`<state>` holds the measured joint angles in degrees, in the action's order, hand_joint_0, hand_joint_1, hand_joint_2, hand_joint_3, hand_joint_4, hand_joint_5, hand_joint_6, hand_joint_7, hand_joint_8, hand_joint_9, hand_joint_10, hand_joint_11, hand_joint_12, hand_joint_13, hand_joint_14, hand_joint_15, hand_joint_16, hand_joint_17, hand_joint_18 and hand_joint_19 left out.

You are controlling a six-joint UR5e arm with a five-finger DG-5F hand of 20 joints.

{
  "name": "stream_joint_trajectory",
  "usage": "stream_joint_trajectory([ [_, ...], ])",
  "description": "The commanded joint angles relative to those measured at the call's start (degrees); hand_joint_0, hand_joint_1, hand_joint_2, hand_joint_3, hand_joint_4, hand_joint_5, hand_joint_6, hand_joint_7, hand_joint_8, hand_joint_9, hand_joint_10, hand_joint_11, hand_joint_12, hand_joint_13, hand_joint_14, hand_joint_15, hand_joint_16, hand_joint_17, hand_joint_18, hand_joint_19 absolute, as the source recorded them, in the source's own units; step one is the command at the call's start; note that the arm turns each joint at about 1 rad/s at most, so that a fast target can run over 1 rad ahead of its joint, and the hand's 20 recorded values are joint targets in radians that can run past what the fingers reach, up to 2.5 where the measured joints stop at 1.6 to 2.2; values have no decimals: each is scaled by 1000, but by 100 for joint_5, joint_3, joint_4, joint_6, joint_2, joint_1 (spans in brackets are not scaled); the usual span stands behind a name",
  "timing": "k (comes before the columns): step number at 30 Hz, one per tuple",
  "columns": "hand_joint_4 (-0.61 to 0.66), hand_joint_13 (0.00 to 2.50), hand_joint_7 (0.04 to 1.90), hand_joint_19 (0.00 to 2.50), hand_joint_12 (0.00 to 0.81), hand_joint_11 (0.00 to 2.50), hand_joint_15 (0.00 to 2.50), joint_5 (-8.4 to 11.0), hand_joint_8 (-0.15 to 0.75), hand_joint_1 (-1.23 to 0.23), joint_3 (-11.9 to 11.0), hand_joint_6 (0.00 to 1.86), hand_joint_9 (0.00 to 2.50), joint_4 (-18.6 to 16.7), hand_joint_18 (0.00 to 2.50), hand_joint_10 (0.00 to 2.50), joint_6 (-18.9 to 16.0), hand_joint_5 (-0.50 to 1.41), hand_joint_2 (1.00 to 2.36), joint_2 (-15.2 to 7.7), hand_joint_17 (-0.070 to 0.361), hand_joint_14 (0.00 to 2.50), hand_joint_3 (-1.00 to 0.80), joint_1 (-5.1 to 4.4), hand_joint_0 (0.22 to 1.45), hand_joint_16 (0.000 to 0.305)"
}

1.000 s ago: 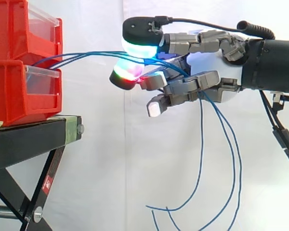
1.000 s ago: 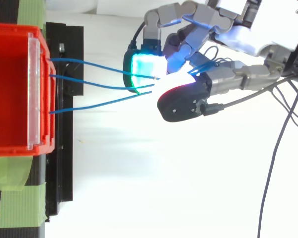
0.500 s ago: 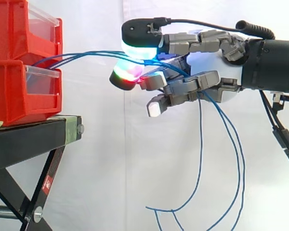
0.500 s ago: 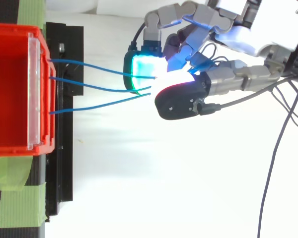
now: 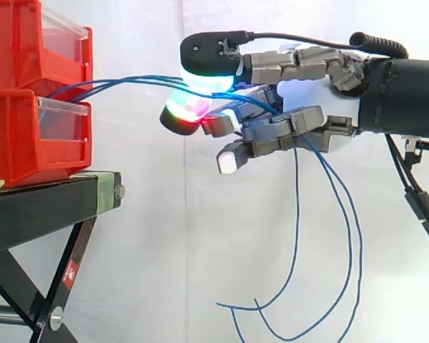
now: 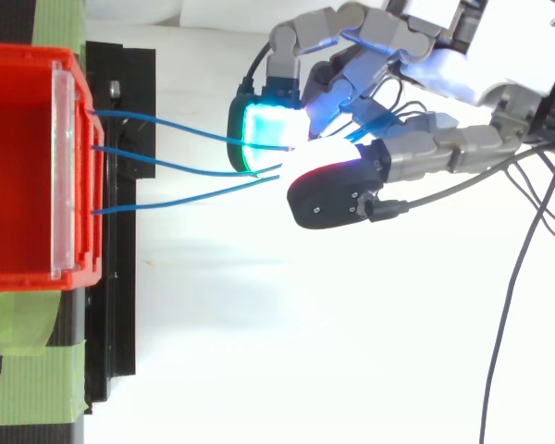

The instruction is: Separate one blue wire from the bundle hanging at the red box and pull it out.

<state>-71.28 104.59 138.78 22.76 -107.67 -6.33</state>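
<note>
Three blue wires [image 6: 166,165] run from the front of the red box [image 6: 18,166] rightward to my hand [image 5: 307,100]. They leave the box where the upper red bin [image 5: 14,43] meets the lower one [image 5: 21,136]. The hand is level with the box, to its right, with its fingers curled. The thumb pad [image 5: 209,68] presses down toward a green-red fingertip [image 5: 186,111], and the wires pass between them. Which of the wires are pinched is hidden by the pads. Below the fingers the wires' loose ends [image 5: 343,243] hang down in long loops.
The bins rest on a black stand [image 5: 43,207] with crossed legs; green tape [image 6: 32,384] holds the box to it. A white curtain is behind everything. Open room lies below and in front of the hand.
The hand has stayed almost in place, with the thumb pad shifted slightly toward the box. The hanging wire ends have swung and their lower loops have changed shape.
</note>
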Motion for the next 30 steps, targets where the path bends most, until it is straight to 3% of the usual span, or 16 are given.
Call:
stream_joint_trajectory([
  [1, 216, 1145, 1161, 863, 321, 1537, 723, 0, 315, -889, 0, 778, 857, 0, 708, 13, 0, -236, 1032, 0, 119, 2103, -80, 0, 678, 53],
  [14, 210, 1088, 1167, 867, 317, 1478, 595, 0, 310, -926, 0, 753, 768, 0, 696, 16, 0, -244, 1032, 0, 119, 2340, -115, 0, 697, 53],
  [22, 249, 1138, 1216, 899, 328, 1467, 521, 0, 335, -761, 0, 673, 871, 0, 760, 15, 0, -218, 1012, 0, 123, 2500, -363, -9, 565, 55],
  [30, 252, 1144, 1236, 897, 324, 1469, 496, 9, 339, -735, 0, 647, 896, -9, 775, 13, 0, -210, 1010, 0, 124, 2500, -392, 0, 555, 55],
])
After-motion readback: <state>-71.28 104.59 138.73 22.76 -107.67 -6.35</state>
